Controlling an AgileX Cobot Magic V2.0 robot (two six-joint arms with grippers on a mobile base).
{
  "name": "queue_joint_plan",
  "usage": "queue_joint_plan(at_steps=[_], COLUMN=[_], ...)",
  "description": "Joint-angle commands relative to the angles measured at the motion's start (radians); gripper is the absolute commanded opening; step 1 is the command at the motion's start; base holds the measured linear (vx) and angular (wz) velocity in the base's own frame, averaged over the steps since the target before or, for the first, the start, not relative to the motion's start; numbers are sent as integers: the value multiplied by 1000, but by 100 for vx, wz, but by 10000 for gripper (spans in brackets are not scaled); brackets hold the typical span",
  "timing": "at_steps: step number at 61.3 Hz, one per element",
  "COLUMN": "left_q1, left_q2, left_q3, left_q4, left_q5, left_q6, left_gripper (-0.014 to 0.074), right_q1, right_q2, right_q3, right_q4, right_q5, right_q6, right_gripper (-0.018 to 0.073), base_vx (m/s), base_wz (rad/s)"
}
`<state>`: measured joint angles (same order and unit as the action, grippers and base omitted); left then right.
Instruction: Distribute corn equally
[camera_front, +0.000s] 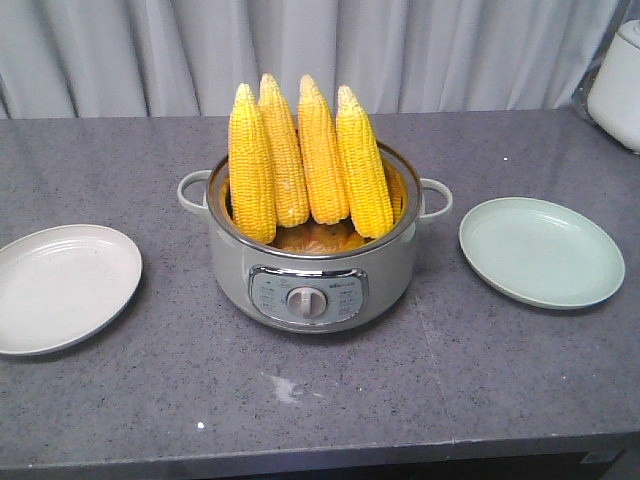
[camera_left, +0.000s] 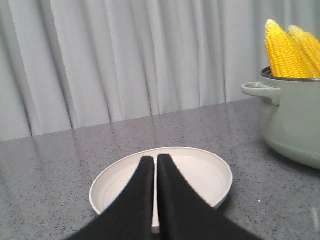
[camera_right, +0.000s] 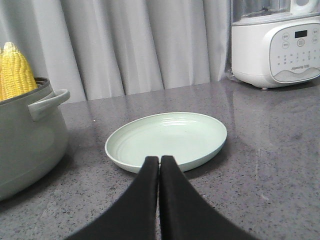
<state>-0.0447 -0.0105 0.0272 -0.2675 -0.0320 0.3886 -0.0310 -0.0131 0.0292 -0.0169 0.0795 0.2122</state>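
Exterior front-facing view: the grey worktop (camera_front: 320, 400) carries one electric pot (camera_front: 310, 270) at its middle. One white appliance (camera_front: 622, 85) stands at the far right corner. There are two plates, a white plate (camera_front: 60, 290) toward the left edge and a pale green plate (camera_front: 540, 250) toward the right edge, each well apart from the pot. All four cobs of corn (camera_front: 300, 160) stand tips up inside the pot, leaning together; neither plate holds any. The left gripper (camera_left: 156, 165) is just short of the white plate and the right gripper (camera_right: 159, 161) just short of the green one, both with fingers pressed together on nothing. By my reading no cob has been moved yet. Next, one gripper must spread its fingers, reach the pot and grasp a cob near its top. An equal split likely means two per plate.
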Motion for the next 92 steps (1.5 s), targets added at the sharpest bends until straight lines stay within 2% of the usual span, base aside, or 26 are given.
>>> queue_joint_plan(at_steps=[1,92], left_q1=[1,1], left_q2=[-16,-16], left_q3=[3,3], left_q4=[-2,-2], left_q5=[-76,-76], left_q6=[-3,-3], left_gripper=[-7,-7], right_q1=[-6,-6], right_q2=[5,5], right_q3=[8,8], right_q4=[-7,-7], right_q5=[-79,-79], right_q6=[-8,-8], right_gripper=[-4,-4], base_vx=[0,1], base_wz=[3,4])
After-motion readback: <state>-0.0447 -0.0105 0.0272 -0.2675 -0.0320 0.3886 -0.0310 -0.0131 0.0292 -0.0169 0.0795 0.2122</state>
